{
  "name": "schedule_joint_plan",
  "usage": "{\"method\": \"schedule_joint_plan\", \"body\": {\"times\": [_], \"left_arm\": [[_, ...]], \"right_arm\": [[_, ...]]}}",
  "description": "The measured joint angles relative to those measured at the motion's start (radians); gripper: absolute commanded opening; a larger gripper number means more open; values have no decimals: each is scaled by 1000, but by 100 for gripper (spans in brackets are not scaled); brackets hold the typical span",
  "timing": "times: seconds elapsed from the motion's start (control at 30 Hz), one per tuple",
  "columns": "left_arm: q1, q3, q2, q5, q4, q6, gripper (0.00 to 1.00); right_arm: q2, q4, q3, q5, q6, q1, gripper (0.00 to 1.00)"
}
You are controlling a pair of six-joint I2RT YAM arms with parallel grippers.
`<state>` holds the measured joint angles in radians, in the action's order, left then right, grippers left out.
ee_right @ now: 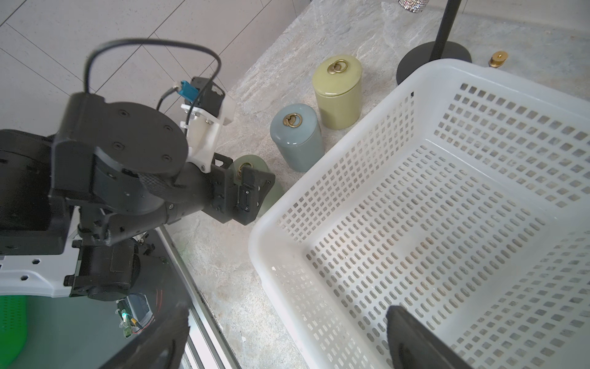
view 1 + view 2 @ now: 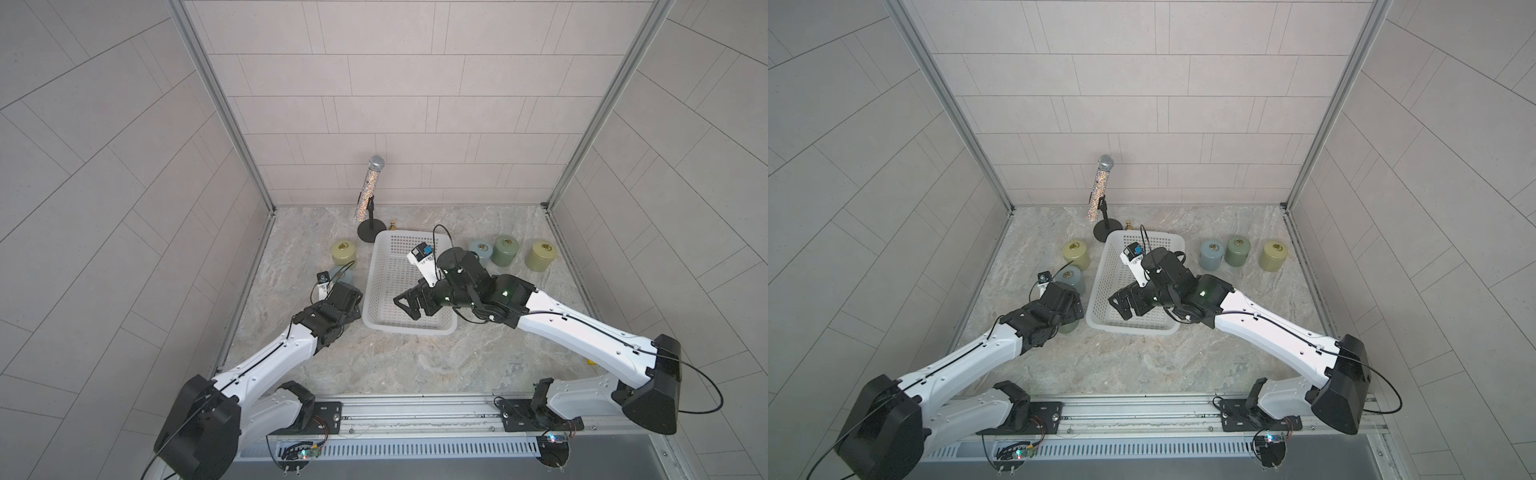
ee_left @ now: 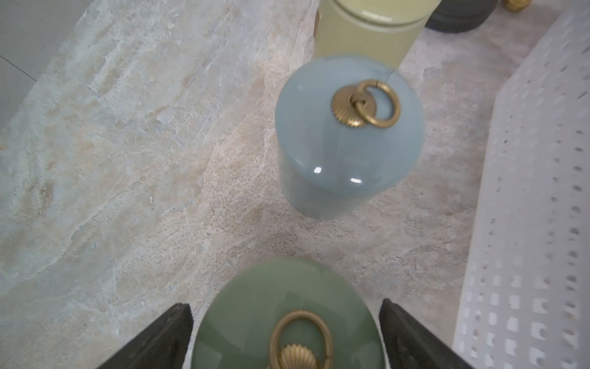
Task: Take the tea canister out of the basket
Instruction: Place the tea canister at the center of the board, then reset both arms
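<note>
Basket [image 2: 376,266] sits mid-frame on the marbled tabletop [image 2: 415,365] in both top views. It is white with lattice walls, and we see nothing inside it.

Green canister [image 1: 255,161] is outside the basket, upright, just left of its lower-left corner in a top view [image 2: 1069,325]. Its foot is hidden behind the arm, so we cannot tell whether it rests on the tabletop.

Left fingers [image 3: 166,338] flank the green canister's lid, one on either side, at the bottom of the left wrist view. We cannot tell whether they press on the canister or merely stand beside it.

Right fingers [image 1: 412,335] are spread wide with nothing between them. They hang over the lower-left part of the basket in a top view [image 2: 409,305].

Left of the basket, in the frame above the green canister, we note a blue-grey canister [image 3: 348,140] and beyond it a yellow-green canister [image 2: 344,251].

Right of the basket stand three more in a row, well apart from it: blue-grey [image 2: 1212,254], green [image 2: 505,250], yellow-green [image 2: 540,256].

Behind the basket stands a glittery microphone [image 2: 368,187] on a black round-footed stand, with a small brass piece [image 2: 392,225] next to the foot.
</note>
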<state>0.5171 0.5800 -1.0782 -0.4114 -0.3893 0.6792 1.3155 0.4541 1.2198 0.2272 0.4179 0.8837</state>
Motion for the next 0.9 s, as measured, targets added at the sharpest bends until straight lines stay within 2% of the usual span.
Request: {"method": "schedule_joint_plan", "body": {"times": [0.17, 0.37, 0.6, 0.7, 0.9], "left_arm": [[0, 69, 43, -12, -72, -19, 100], [-6, 233, 80, -45, -183, -72, 100], [-24, 421, 63, -120, -235, -156, 100], [-68, 435, 53, -134, -218, -205, 100], [-258, 407, 26, -104, -128, -282, 100]], "right_arm": [[-1, 0, 0, -15, 0, 0, 100], [-43, -1, -18, -94, 0, -12, 100], [-151, -14, -101, -285, -18, -107, 100], [-187, -31, -154, -372, -34, -188, 100], [-225, -72, -252, -504, -66, -409, 100]]}}
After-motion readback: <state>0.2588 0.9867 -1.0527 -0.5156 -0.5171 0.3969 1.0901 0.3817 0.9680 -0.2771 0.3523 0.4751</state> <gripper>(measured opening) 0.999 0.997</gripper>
